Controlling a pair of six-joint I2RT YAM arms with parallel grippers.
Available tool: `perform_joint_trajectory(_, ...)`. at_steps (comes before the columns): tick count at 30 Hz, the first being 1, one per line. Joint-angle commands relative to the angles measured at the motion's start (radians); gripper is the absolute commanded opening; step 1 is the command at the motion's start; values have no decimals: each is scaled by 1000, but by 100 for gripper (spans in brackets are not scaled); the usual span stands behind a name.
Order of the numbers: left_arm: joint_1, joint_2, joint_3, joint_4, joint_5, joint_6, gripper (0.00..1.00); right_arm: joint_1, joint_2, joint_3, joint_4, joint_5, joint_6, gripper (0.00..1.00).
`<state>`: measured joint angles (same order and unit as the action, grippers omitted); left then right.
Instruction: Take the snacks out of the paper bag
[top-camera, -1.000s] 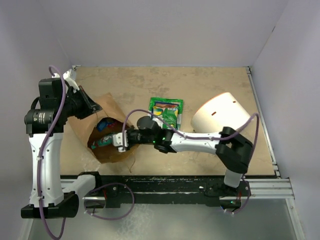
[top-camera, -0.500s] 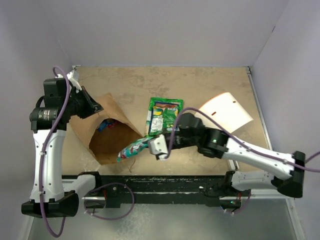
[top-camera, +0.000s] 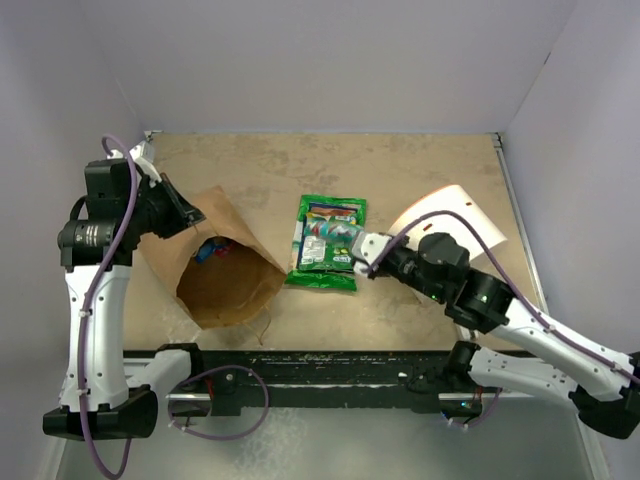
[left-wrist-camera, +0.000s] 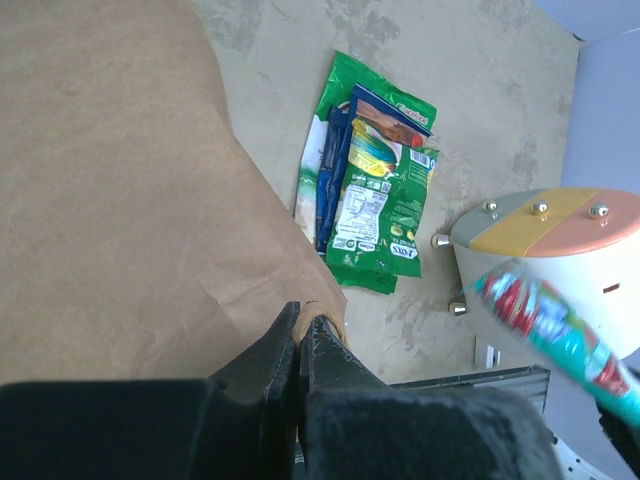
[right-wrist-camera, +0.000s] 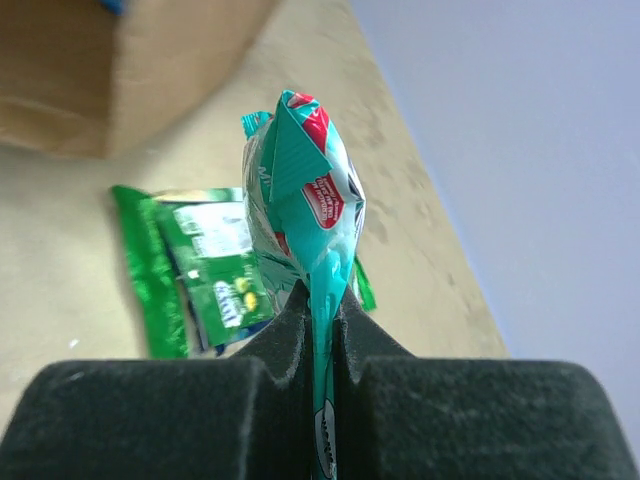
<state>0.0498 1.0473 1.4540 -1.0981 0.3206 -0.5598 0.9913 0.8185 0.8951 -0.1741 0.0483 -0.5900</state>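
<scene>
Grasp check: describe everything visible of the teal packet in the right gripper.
The teal packet is glossy, crinkled film with a red and white label. The right gripper is shut on one edge, so it sticks out past the jaws, in the air near the green packets. Nothing else touches it.

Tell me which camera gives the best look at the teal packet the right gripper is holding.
Right wrist: the teal packet fills the centre, pinched edge-on in the right gripper, label visible. Top external shows it small, over the green packets. Left wrist catches it blurred at the frame's right edge.
</scene>
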Motion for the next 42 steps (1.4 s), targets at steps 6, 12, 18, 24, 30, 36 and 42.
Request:
perform_joint_trajectory(6, -3, -18, 12, 37, 4, -20, 0, -64, 356, 214, 191, 314, 149, 0)
perform_joint_trajectory(12, -3, -56, 4, 13, 11, -41, 0, -115, 568, 306, 194, 328, 76, 0)
perform_joint_trajectory(18, -3, -56, 28, -11, -2, -40, 0, -117, 710, 382, 153, 347, 4, 0)
perform_joint_trajectory(24, -3, -61, 47, -34, -21, -33, 0, -117, 724, 330, 122, 299, -39, 0)
perform_joint_trajectory(30, -3, -54, 53, -36, -41, -25, 0, -115, 693, 227, 168, 259, -12, 0)
perform_joint_trajectory(36, -3, -34, 49, -9, -27, -29, 0, -109, 764, 269, 87, 199, 31, 0)
perform_joint_trajectory(42, -3, -23, 20, 12, -5, -32, 0, -86, 776, 235, 84, 145, 52, 0)
